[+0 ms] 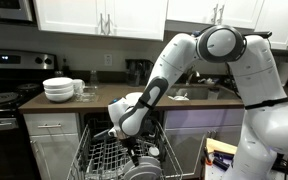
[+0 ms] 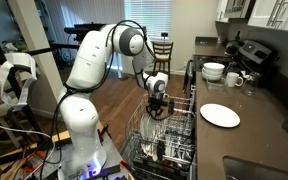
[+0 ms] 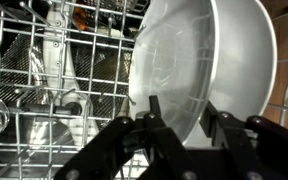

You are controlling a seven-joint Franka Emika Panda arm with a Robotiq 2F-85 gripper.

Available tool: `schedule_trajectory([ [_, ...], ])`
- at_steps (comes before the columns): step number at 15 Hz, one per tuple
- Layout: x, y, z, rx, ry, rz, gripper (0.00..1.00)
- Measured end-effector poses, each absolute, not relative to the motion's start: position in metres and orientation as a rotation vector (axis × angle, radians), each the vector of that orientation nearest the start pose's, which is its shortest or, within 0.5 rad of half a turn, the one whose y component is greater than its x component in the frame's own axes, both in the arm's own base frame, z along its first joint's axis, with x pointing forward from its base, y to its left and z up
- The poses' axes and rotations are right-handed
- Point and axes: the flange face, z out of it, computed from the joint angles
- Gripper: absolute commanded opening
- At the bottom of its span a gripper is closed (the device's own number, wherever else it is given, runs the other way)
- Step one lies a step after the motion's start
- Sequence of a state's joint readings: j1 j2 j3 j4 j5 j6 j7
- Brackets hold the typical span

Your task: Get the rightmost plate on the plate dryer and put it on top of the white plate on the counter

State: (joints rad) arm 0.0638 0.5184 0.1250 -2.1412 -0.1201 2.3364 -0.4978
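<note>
Wrist view, closest to the camera: the black claw point(image 3: 181, 112) reached down into the plate dryer point(image 3: 44, 90), a grey wire rack with upright tines. Its two fingers point(image 3: 154, 108) stood on either side of the lower rim of the rightmost plate point(image 3: 214, 60), a glossy white dinner plate set on edge in the plate dryer. The jaws were drawn partway in around that rim. Whether they already pinched the plate or only bracketed it could not be told.

In an exterior view, the white Panda arm point(image 1: 174, 70) bent down from above the plate dryer point(image 1: 104, 160), with the claw point(image 1: 134, 148) low among the wires. White plates could be made out there, close to the claw.

Beyond the plate dryer, in an exterior view, ran the dark brown tabletop point(image 2: 254, 140). The small flat white plate point(image 2: 220, 115) lay on it, close to the plate dryer point(image 2: 169, 130), with nothing on top. Farther from the plate dryer sat a stack of white bowls point(image 2: 213, 71) and a white mug point(image 2: 234, 79).

The task seemed to be at its opening step: the reach into the plate dryer was made and the grasp was being taken. Lifting the plate out of the tines, carrying it over the tabletop and setting it flat on the white plate were all not yet done.
</note>
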Motion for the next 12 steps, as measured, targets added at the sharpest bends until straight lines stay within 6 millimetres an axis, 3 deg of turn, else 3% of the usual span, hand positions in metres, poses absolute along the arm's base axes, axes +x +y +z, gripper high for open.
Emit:
schedule_trajectory([
  [3,0.5221,0.0973,0.1386,-2.838,-1.150,0.488,0.61],
  [4,0.5227,0.0958,0.1389,-2.840,-1.146,0.488,0.53],
  [5,0.5233,0.0947,0.1392,-2.841,-1.142,0.488,0.54],
  [6,0.5237,0.0940,0.1394,-2.841,-1.141,0.488,0.34],
  [10,0.5257,0.0930,0.1418,-2.841,-1.136,0.496,0.09],
  [12,0.5271,0.0926,0.1448,-2.840,-1.134,0.509,0.02],
])
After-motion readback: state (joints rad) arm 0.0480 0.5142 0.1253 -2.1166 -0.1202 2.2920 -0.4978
